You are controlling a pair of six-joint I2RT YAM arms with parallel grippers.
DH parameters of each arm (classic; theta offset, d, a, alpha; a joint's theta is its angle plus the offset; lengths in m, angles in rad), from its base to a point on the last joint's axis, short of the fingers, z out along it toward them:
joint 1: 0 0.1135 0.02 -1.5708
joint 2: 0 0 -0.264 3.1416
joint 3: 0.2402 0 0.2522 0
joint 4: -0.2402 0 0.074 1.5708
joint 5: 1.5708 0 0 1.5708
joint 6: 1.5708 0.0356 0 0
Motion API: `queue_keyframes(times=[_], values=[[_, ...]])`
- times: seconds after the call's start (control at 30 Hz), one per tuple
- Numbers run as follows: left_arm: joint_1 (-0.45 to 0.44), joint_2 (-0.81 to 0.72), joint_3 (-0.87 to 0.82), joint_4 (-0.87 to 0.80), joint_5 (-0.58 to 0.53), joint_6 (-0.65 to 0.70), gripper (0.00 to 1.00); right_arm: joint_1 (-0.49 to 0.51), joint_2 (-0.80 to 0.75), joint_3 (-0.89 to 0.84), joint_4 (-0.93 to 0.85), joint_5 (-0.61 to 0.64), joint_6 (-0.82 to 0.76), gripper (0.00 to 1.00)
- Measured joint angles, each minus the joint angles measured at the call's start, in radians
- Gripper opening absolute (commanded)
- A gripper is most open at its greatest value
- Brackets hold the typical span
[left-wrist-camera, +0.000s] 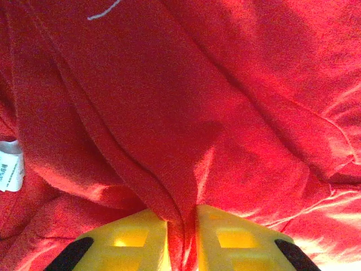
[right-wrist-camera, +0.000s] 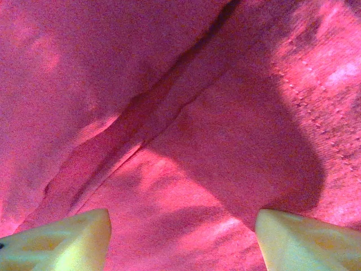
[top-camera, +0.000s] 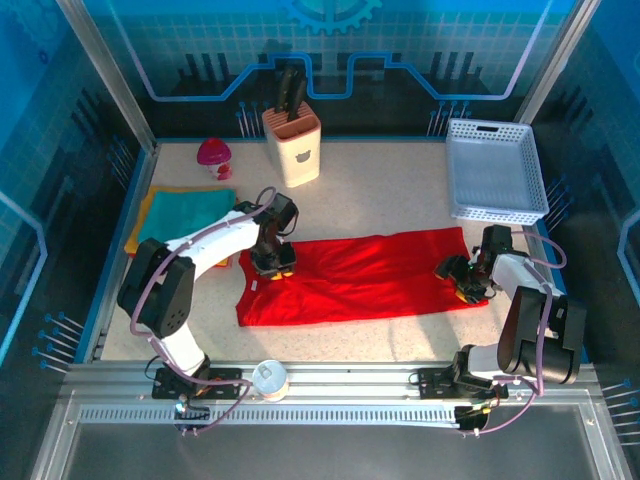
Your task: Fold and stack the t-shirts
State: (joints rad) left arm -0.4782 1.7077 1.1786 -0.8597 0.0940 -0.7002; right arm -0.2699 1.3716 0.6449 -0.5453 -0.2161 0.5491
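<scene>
**Left fingers pinch a ridge of red cloth; right fingers spread wide over the other end**

Your left fingers (left-wrist-camera: 135,240) are blunt yellow plastic wedges with hollow cells. They are clenched on a narrow raised fold of the red t-shirt (left-wrist-camera: 186,124), and the cloth stands up between them as a thin ridge. From that pinch, soft creases fan away across the matte, finely knitted fabric. A white printed label (left-wrist-camera: 10,169) lies at the left edge of this wrist view and a loose white thread (left-wrist-camera: 104,10) near the top.

Your right fingers (right-wrist-camera: 62,240) are released. The two pale yellow tips stand far apart with nothing between them, low over flat red cloth crossed by a long diagonal seam and a line of stitching.

From above, the red t-shirt (top-camera: 350,275) lies as a long, roughly rectangular band across the speckled pale worktop (top-camera: 390,190). Your left fingers (top-camera: 272,263) are at its left end and your right fingers (top-camera: 466,290) at its right end.

At the far left sits the folded stack, with a teal shirt (top-camera: 195,210) on top and orange (top-camera: 135,238) and yellow (top-camera: 160,192) edges showing beneath it. A white perforated plastic basket (top-camera: 495,170) stands at the far right corner. A cream knife block (top-camera: 293,150) stands at the back, with a small pink domed object (top-camera: 214,152) beside it.
</scene>
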Motion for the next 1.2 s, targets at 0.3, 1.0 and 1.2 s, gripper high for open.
queue_keyframes(times=[0.3, 1.0, 1.2], values=[[0.0, -0.017, -0.003, 0.0, 0.01, -0.003, 0.04, -0.001, 0.0, -0.002, 0.002, -0.001, 0.0, 0.7], [-0.068, 0.249, 0.402, -0.184, -0.106, 0.122, 0.0, -0.002, 0.0, -0.002, 0.002, -0.002, 0.0, 0.7], [-0.071, 0.35, 0.521, -0.245, -0.17, 0.153, 0.0, -0.002, 0.0, -0.002, 0.003, -0.002, 0.0, 0.7]])
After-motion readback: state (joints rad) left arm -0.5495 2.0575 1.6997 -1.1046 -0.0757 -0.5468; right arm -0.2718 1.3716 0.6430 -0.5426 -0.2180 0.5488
